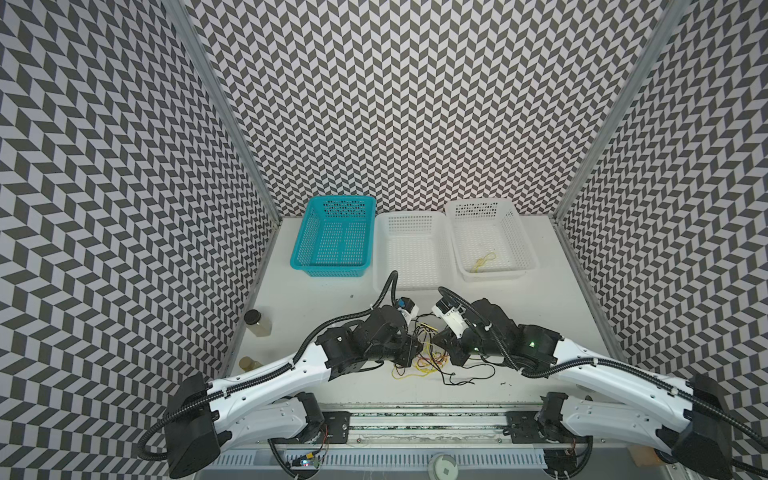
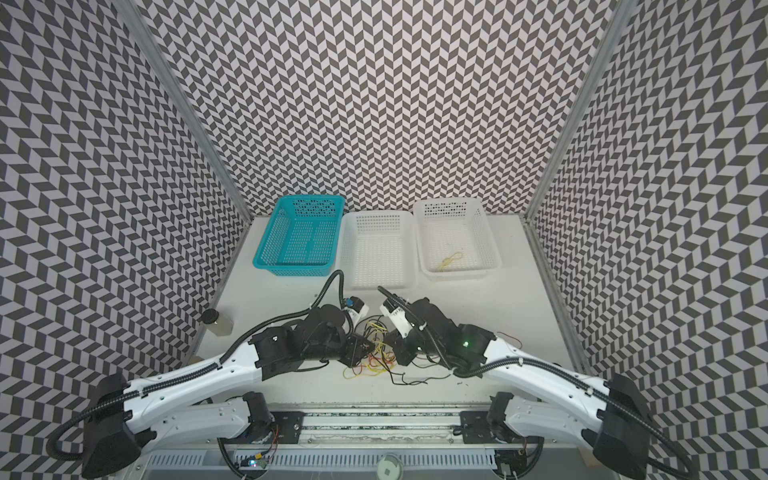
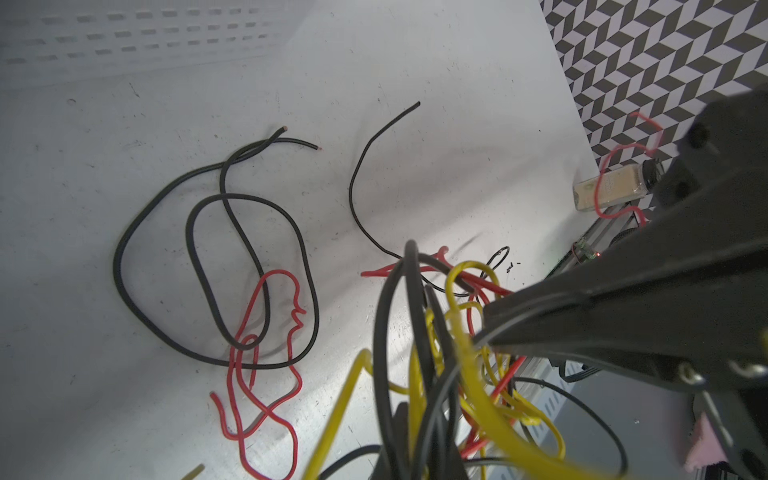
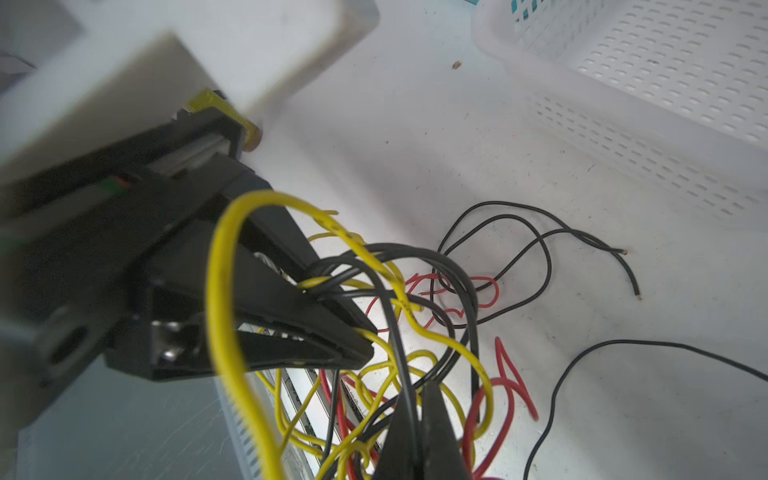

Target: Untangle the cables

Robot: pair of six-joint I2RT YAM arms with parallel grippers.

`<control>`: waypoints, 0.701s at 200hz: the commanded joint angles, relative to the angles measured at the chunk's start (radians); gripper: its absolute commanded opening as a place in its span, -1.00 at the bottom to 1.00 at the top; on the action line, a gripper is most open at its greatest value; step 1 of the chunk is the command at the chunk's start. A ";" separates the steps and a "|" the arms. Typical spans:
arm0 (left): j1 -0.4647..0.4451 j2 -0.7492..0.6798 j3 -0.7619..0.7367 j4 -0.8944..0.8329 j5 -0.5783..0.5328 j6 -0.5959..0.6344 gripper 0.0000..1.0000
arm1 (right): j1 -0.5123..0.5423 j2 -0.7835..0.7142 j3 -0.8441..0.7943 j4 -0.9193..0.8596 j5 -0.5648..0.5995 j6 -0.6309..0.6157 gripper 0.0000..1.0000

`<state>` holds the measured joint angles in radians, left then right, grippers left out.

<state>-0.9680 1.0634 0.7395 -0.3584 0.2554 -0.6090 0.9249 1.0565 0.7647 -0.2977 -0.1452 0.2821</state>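
**Worktable Holdings, Listed Left to Right**

Item: a black-capped jar (image 1: 258,324) with pale contents stands at the left edge of the white table (image 1: 316,307). We note a second jar (image 1: 248,364) nearer the front, partly hidden by the left arm.

Item: a turquoise basket (image 1: 332,239) stands at the back left of the table.

Item: the left gripper (image 4: 368,338) sits low over the front middle of the table. We find its jaws drawn narrow. In the right wrist view, yellow and black strands run between its fingers and are pinched near the tips.

Item: the cables (image 1: 428,359) form one tangle of black, red and yellow strands at the front middle of the table, between the two grippers. Some strands arch off the surface. We see loose black ends trailing toward the right front, and in the left wrist view black loops and a red strand lie flat beside the tangle.

Item: a middle white basket (image 1: 411,249) stands just beside the turquoise one, behind the grippers.

Item: the right gripper (image 3: 488,328) faces the left gripper across the tangle. Its jaws are pressed together, and a thin black strand comes out at their tips.

Item: a right white basket (image 1: 492,232) stands at the back right. We count one yellow strand (image 1: 484,262) curled on its floor near the front wall.
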 commanded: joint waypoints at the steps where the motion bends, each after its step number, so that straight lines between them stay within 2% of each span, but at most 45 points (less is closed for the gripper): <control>1: -0.003 -0.005 -0.004 0.050 0.012 0.007 -0.73 | 0.001 -0.042 0.012 0.040 0.049 -0.016 -1.00; 17: -0.003 -0.008 -0.010 0.052 0.013 0.004 -0.65 | 0.000 -0.062 0.027 0.017 0.080 -0.015 -1.00; 40: -0.003 -0.019 -0.015 0.052 0.014 0.002 -0.43 | -0.001 -0.105 0.027 0.041 0.117 -0.009 -1.00; 97: -0.009 -0.033 -0.035 0.087 0.035 -0.023 -0.21 | -0.003 -0.213 0.060 0.045 0.183 0.041 -1.00; 140: -0.009 -0.067 -0.088 0.156 0.071 -0.058 -0.01 | -0.006 -0.257 0.094 0.049 0.165 0.091 -1.00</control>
<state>-0.9707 1.0126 0.6735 -0.2558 0.2977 -0.6430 0.9234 0.8333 0.8150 -0.3019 0.0097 0.3332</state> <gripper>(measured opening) 0.476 0.048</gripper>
